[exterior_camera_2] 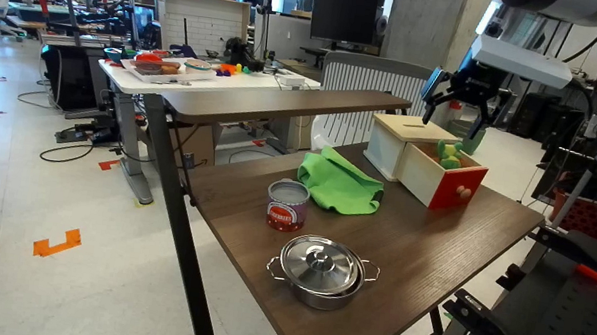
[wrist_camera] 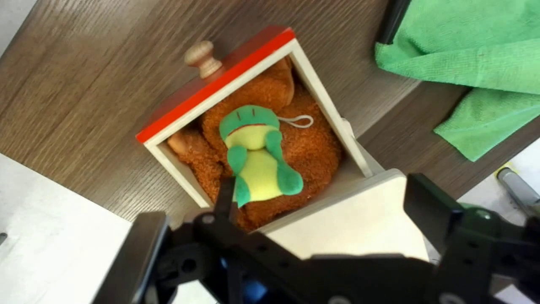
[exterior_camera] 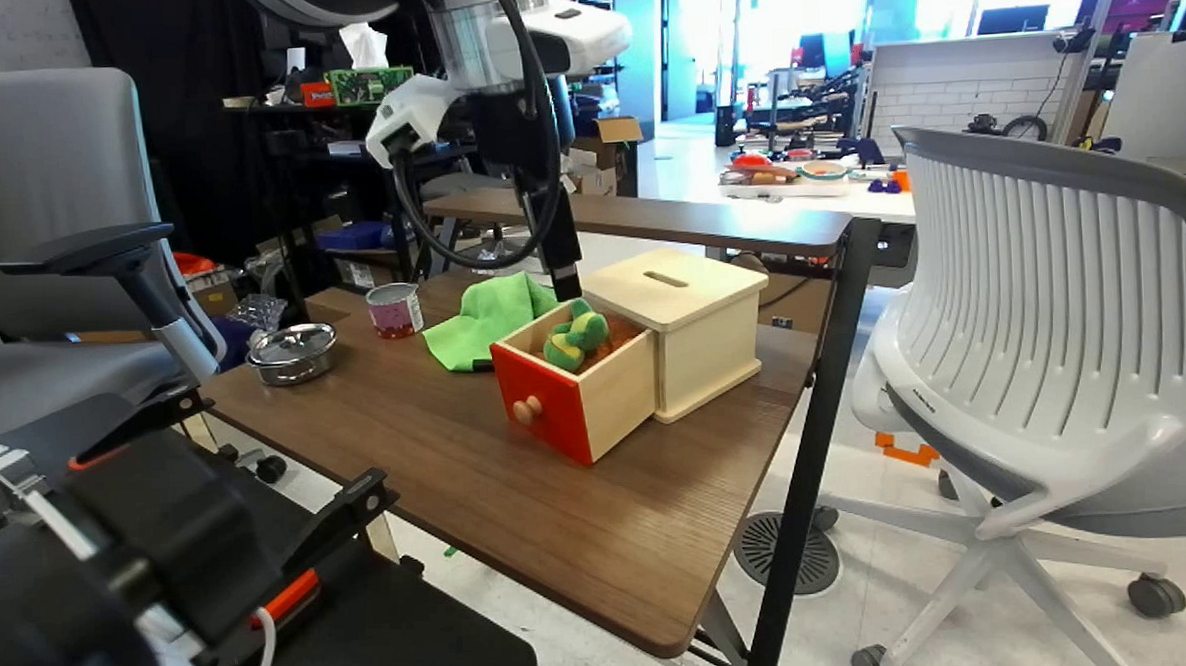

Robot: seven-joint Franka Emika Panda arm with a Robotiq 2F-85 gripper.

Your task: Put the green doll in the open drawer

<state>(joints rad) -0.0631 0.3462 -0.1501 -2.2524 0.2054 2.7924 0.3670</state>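
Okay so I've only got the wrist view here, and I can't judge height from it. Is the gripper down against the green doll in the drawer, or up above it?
Observer: Up above it: an exterior view shows a gap between the open gripper and the green doll in the drawer.
Operator: Good. My picture cuts off the cabinet. Anything about its top I should know?
Observer: It has a narrow slot cut in it, seen in both exterior views.
Operator: And what stands on the table outside my picture?
Observer: A lidded metal pot and a can, both seen in both exterior views.
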